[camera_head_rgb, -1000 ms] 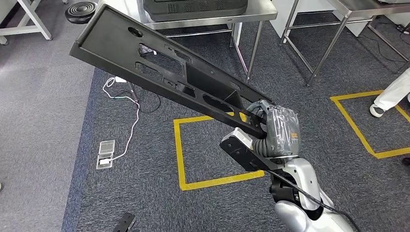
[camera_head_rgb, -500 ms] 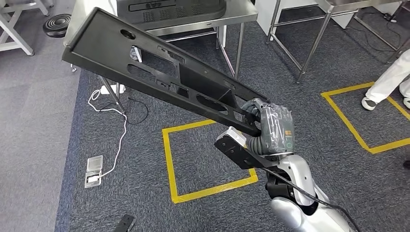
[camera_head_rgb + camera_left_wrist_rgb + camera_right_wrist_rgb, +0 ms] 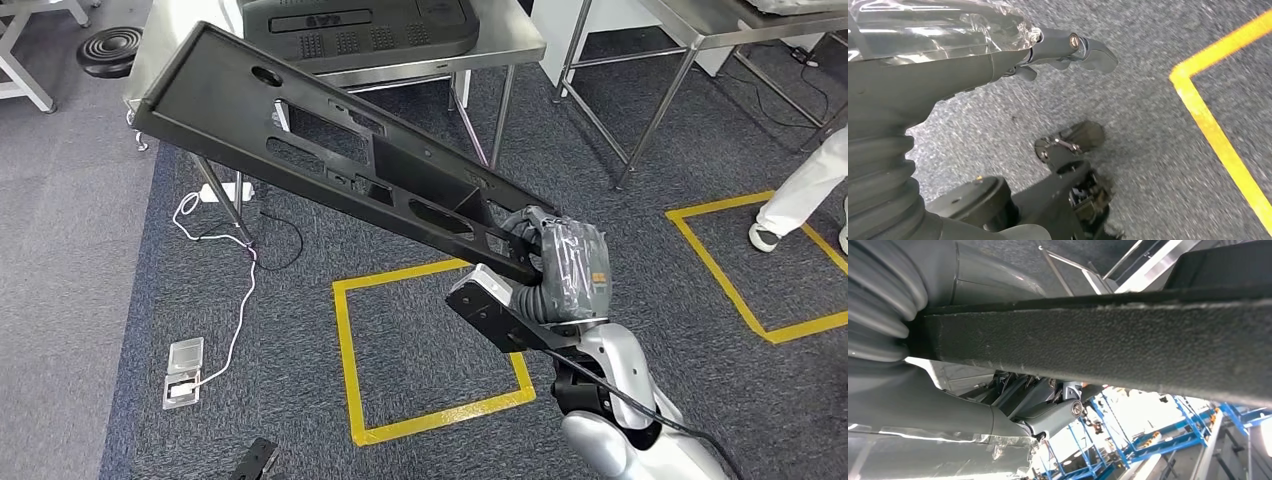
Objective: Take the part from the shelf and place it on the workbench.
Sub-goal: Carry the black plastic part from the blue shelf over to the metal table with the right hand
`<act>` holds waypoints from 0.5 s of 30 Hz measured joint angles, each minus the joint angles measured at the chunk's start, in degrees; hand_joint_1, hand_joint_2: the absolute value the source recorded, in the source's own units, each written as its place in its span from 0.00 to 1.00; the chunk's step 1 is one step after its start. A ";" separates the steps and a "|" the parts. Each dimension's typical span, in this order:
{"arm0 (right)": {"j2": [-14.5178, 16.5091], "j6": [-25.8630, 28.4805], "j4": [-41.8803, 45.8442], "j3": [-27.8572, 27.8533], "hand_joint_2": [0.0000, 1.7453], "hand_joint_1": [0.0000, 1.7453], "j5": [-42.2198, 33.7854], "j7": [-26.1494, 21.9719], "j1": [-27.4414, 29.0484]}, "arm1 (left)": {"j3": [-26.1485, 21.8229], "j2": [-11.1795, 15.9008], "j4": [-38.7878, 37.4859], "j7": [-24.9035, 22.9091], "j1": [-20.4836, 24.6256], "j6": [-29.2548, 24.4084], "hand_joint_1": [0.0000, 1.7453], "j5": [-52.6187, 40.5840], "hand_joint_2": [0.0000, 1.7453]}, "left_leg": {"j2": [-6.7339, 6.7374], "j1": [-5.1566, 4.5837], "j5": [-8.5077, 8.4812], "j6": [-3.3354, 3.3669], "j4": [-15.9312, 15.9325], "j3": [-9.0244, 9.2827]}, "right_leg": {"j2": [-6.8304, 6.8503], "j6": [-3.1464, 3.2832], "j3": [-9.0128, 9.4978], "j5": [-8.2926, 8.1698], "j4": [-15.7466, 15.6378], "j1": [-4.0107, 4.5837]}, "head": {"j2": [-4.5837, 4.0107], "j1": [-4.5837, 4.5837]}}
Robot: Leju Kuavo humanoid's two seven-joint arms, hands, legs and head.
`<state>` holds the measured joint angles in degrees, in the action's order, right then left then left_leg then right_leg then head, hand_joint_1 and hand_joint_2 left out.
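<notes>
While the long black plastic panel [image 3: 340,165] is carried clear of the floor, we find it gripped at its near end alone by the right hand [image 3: 560,268], whose fingers are clamped around the panel's edge; the right wrist view confirms the fingers wrapped under the rough black rim [image 3: 1128,335]. The panel slopes upward and away from the hand, and its far end appears to overlap the corner of a steel workbench [image 3: 500,45], though we cannot tell whether it touches the top or hangs above it. Another dark moulded part [image 3: 360,25] already lies on that bench. The left hand [image 3: 1068,47] hangs over the grey carpet, holding nothing, its fingers loosely curled yet apart. In our judgement the carry is well advanced and the placing is still to come. Because one hand bears a long lever from its end, we advise a slow, level approach, keeping the far end above the bench edge so it does not strike the steel or the part lying there. A yellow taped square [image 3: 430,350] marks the floor between robot and bench, and a white cable [image 3: 235,300] trails near the bench leg; footing should avoid it. A person's white-trousered leg [image 3: 800,195] stands near, on the right.
</notes>
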<state>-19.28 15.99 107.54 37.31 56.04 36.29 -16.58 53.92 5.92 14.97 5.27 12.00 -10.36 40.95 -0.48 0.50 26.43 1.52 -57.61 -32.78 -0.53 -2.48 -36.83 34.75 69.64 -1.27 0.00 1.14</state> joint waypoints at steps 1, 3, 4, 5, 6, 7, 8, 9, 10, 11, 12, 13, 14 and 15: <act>0.00 -0.03 -0.01 0.00 1.00 1.00 -0.05 -0.01 -0.01 | 0.00 -0.04 0.00 0.01 -0.01 0.03 0.00 -0.04 1.00 | -0.01 0.22 0.56 -0.39 -0.15 0.47 | 0.16 -0.20 0.73 -3.31 -3.80 -0.20 | 0.00 -0.20; 0.00 -0.10 -0.07 0.01 1.00 1.00 -0.15 -0.03 -0.02 | 0.00 -0.08 0.00 0.01 0.01 0.06 0.00 -0.09 1.00 | -0.07 0.41 1.50 -1.27 -0.61 1.12 | 0.58 0.00 1.72 -6.83 -9.14 -0.21 | 0.00 -0.67; 0.00 -0.14 -0.10 0.01 1.00 1.00 -0.20 -0.04 -0.01 | 0.00 -0.07 0.00 0.01 0.01 0.05 0.00 -0.11 1.00 | -0.05 0.34 1.84 -1.73 -0.75 1.31 | 0.74 0.50 1.78 -7.41 -10.00 -0.14 | -0.01 -0.78; -0.01 -0.24 -0.14 0.01 1.00 1.00 -0.29 -0.08 0.00 | 0.00 -0.07 0.00 0.01 0.02 0.05 0.00 -0.11 1.00 | -0.03 0.24 1.98 -2.14 -0.99 1.49 | 0.80 1.17 1.67 -7.12 -9.88 -0.02 | -0.01 -0.74; -0.02 -0.37 -0.14 0.01 1.00 1.00 -0.46 -0.14 -0.02 | 0.00 -0.07 0.00 0.01 0.01 0.05 0.00 -0.12 1.00 | 0.01 0.16 2.09 -2.48 -1.11 1.57 | 0.80 1.84 1.80 -7.61 -9.83 -0.05 | -0.01 -0.61; -0.02 -0.54 -0.14 0.00 1.00 1.00 -0.66 -0.25 -0.05 | 0.00 -0.07 0.00 0.01 0.01 0.06 0.00 -0.13 1.00 | 0.06 0.16 2.36 -2.75 -1.57 1.70 | 0.77 2.27 1.96 -7.97 -9.91 -0.12 | -0.01 -0.40; -0.01 -0.71 -0.14 0.00 1.00 1.00 -0.85 -0.41 -0.13 | 0.00 -0.09 0.01 0.02 0.06 0.06 0.00 -0.14 1.00 | 0.08 0.20 3.01 -2.97 -2.69 1.37 | 0.78 2.55 2.14 -7.98 -9.96 -0.17 | 0.00 -0.11; 0.01 -0.85 -0.13 0.00 1.00 1.00 -1.02 -0.56 -0.20 | 0.00 -0.10 0.01 0.02 0.13 0.06 0.00 -0.15 1.00 | 0.10 0.26 4.26 -3.15 -4.66 0.52 | 0.76 2.76 2.30 -8.01 -10.02 -0.20 | 0.00 0.25; 0.03 -0.97 -0.13 0.00 1.00 1.00 -1.12 -0.69 -0.25 | 0.00 -0.13 0.01 0.02 0.21 0.07 0.00 -0.18 1.00 | 0.13 0.29 5.96 -3.35 -7.71 -0.93 | 0.76 2.90 2.36 -7.95 -10.05 -0.16 | 0.00 0.69; 0.04 -1.07 -0.13 0.00 1.00 1.00 -1.19 -0.75 -0.26 | 0.00 -0.14 0.01 0.02 0.25 0.07 0.00 -0.19 1.00 | 0.13 0.29 7.77 -3.51 -11.36 -2.88 | 0.74 3.04 2.38 -7.86 -10.05 -0.06 | 0.00 1.14; 0.04 -1.16 -0.13 0.00 1.00 1.00 -1.24 -0.78 -0.24 | 0.00 -0.15 0.00 0.02 0.25 0.07 0.00 -0.20 1.00 | 0.13 0.28 9.10 -3.56 -14.72 -4.84 | 0.72 3.16 2.40 -7.78 -10.05 0.08 | 0.00 1.46; 0.04 -1.23 -0.13 0.00 1.00 1.00 -1.26 -0.79 -0.20 | 0.00 -0.15 0.00 0.02 0.22 0.07 0.00 -0.21 1.00 | 0.13 0.22 9.53 -3.46 -16.73 -6.22 | 0.68 3.28 2.45 -7.69 -10.04 0.24 | 0.00 1.67; 0.04 -1.26 -0.13 0.00 1.00 1.00 -1.27 -0.79 -0.17 | 0.00 -0.15 0.01 0.02 0.20 0.07 0.00 -0.21 1.00 | 0.13 0.13 8.86 -3.20 -16.73 -6.68 | 0.63 3.38 2.54 -7.59 -10.04 0.41 | 0.00 1.84; 0.04 -1.28 -0.13 0.00 1.00 1.00 -1.28 -0.80 -0.16 | 0.00 -0.15 0.01 0.02 0.20 0.07 0.00 -0.22 1.00 | 0.13 -0.05 7.05 -2.78 -14.50 -6.04 | 0.59 3.46 2.73 -7.48 -10.04 0.59 | 0.00 1.99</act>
<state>-19.23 14.72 107.40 37.31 54.76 35.50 -16.74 53.92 5.77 14.98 5.29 12.20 -10.29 40.73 -0.35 0.45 33.48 -1.26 -72.11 -38.82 0.05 0.98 -34.10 27.27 59.60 -0.68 0.00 3.13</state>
